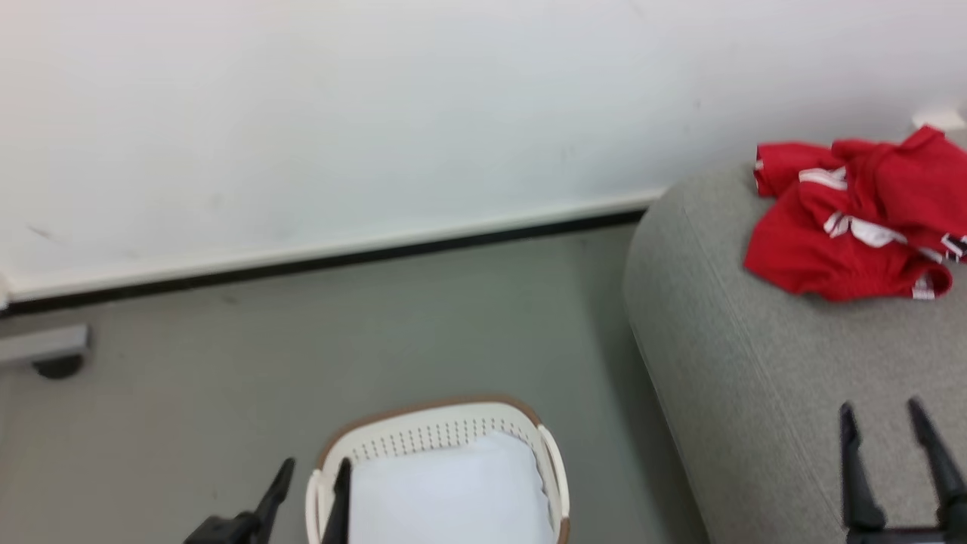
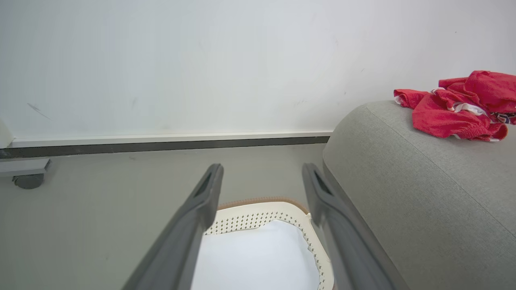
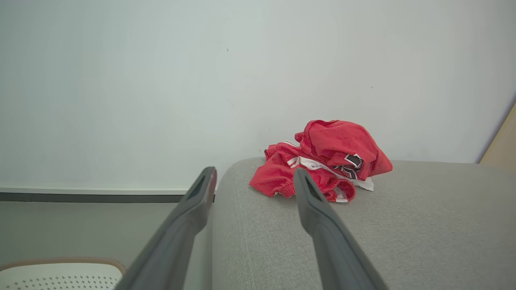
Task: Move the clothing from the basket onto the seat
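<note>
The red clothing with white stripes lies crumpled on the grey seat near its far corner; it shows too in the left wrist view and the right wrist view. The cream basket with a brown rim stands on the floor left of the seat, holding a pale liner cloth. My left gripper hangs open over the basket's left rim, nothing in it. My right gripper is open and empty above the seat's front, well short of the clothing.
A white wall with a dark baseboard runs behind the grey floor. A grey furniture foot with a caster sits at the far left. A tan panel edges the right of the seat.
</note>
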Robot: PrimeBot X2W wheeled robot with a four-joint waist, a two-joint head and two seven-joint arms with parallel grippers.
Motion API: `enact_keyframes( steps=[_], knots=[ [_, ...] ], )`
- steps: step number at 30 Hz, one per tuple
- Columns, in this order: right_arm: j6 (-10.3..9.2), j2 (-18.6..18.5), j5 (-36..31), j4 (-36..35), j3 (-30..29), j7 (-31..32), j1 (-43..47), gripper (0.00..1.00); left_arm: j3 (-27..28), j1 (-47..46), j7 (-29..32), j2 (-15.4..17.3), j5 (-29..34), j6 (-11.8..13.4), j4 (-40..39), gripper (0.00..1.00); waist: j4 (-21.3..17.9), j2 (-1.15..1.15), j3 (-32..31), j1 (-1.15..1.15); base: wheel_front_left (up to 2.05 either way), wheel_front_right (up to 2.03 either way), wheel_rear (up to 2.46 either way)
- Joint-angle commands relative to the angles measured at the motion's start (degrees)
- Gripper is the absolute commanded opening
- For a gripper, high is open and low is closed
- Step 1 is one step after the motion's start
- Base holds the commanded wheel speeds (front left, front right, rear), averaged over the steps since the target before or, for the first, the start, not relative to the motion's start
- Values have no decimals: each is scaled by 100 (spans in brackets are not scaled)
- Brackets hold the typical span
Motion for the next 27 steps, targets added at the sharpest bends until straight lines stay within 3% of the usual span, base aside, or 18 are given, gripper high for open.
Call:
enact_keyframes(
  steps=[1, 14, 27],
  knots=[
    [-13, -12, 2, 43, 41, -16, 110, 100, 82, 111, -11, -4, 88, 0, -36, 100, 214, 0, -435, 3, 0, 0, 0],
    [-13, 76, 186, 605, 1005, -17, 418, 100, 1120, 1122, -13, -433, 556, -248, -299, 100, 521, 0, -949, 3, 0, 0, 0],
    [-13, 97, 318, 789, 1118, -17, 251, 100, 1550, 1173, -13, -769, 896, -597, -209, 100, 677, 0, -938, 3, 0, 0, 0]
  ],
)
